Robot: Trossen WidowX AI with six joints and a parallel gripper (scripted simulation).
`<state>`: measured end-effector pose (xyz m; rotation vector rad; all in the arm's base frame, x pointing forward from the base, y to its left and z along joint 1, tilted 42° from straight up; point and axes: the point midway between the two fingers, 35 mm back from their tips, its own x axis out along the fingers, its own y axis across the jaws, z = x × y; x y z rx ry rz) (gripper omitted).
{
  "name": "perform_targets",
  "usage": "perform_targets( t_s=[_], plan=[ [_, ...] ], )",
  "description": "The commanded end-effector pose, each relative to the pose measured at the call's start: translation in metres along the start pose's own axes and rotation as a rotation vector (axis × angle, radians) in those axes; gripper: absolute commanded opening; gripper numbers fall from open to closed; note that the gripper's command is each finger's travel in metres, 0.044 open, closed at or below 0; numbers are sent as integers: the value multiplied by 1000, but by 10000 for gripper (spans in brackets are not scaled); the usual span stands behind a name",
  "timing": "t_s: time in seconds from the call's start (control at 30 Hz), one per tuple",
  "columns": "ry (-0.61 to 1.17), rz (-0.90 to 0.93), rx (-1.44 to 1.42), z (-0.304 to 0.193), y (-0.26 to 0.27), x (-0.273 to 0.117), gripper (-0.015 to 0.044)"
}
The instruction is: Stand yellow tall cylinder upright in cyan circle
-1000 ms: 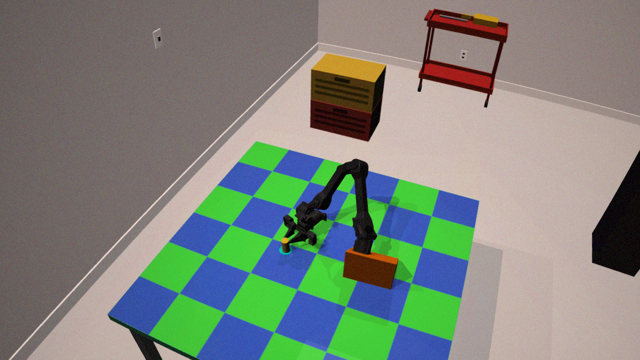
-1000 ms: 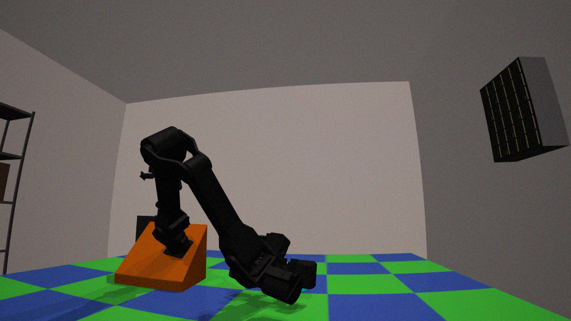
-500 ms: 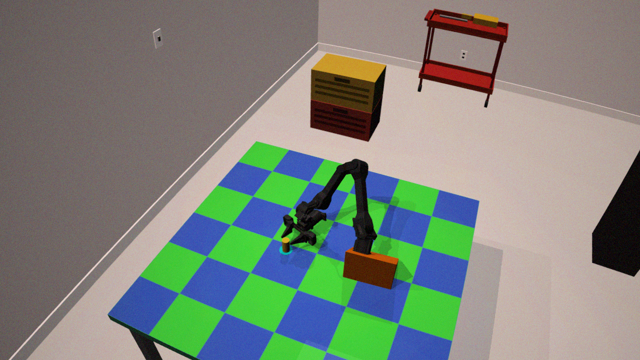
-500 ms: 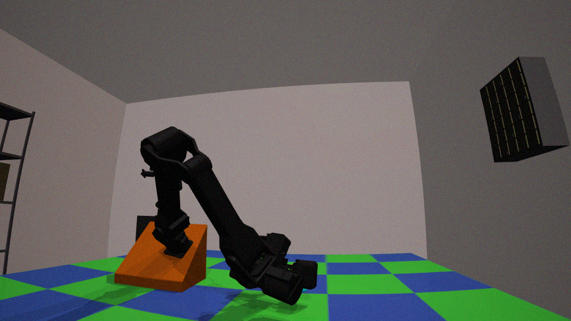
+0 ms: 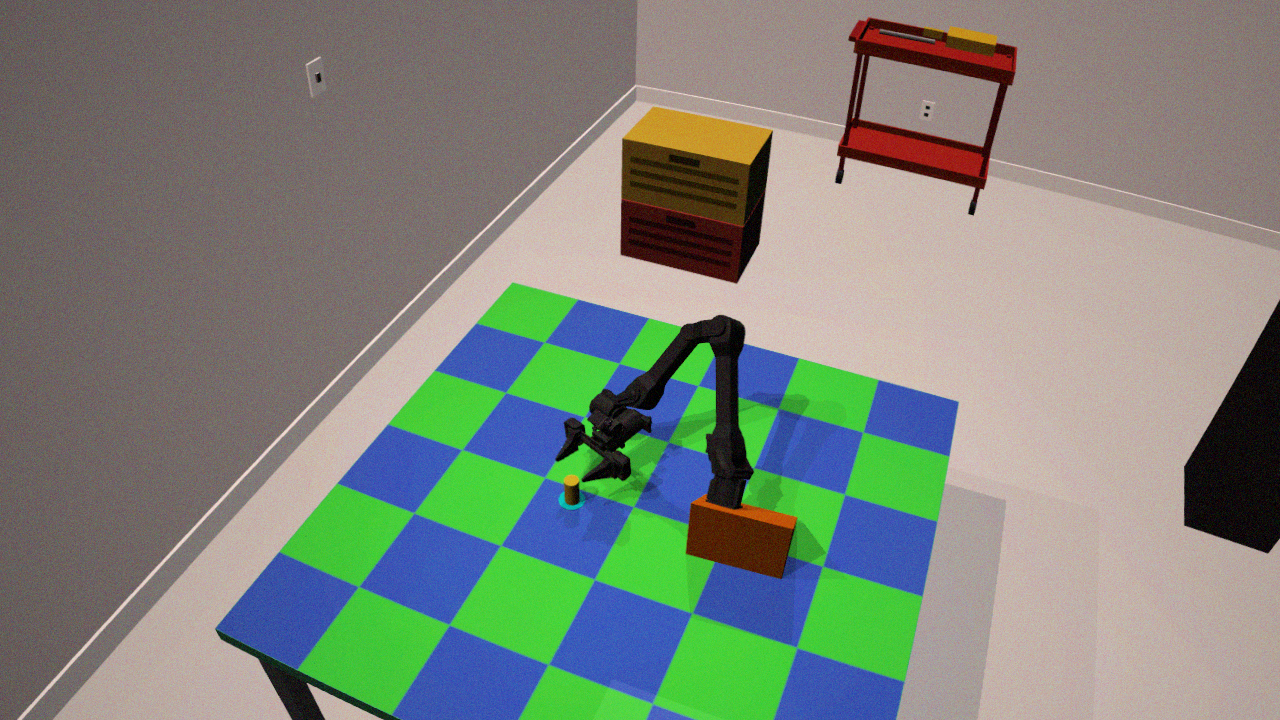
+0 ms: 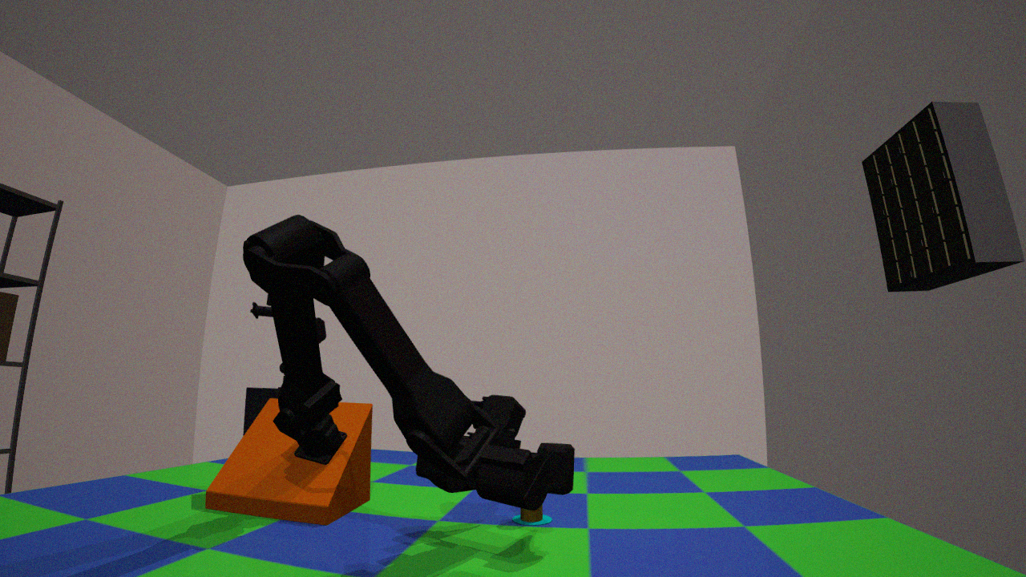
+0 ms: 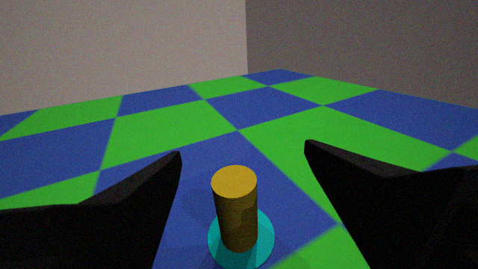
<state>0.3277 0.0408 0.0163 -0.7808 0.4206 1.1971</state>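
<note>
The yellow cylinder (image 5: 571,491) (image 6: 531,514) (image 7: 239,220) stands upright inside the cyan circle (image 5: 581,503) (image 6: 547,520) (image 7: 267,235), with cyan showing around its base. In the exterior view the gripper hides its upper part. My gripper (image 5: 572,470) (image 7: 243,152) is wide open and empty. In the wrist view its fingers stand to the left and right of the cylinder, with a gap on each side. The fingers touch nothing that I can see.
The arm's orange wedge base (image 5: 741,540) (image 6: 287,459) stands on the green and blue checkered table (image 5: 501,591). Stacked yellow and red boxes (image 5: 684,192) and a red cart (image 5: 913,152) stand on the floor beyond the table.
</note>
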Motion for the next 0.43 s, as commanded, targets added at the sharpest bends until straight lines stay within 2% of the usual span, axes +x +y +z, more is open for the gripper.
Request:
perform_targets(
  t_s=[0.0, 0.13, 0.27, 0.4],
  plan=[
    [0, 3, 0, 23, 3, -1, 400],
    [-8, -1, -3, 51, 6, -4, 400],
    [-3, 3, 3, 55, 6, -3, 400],
    [151, 104, 113, 52, 9, 13, 400]
  ],
)
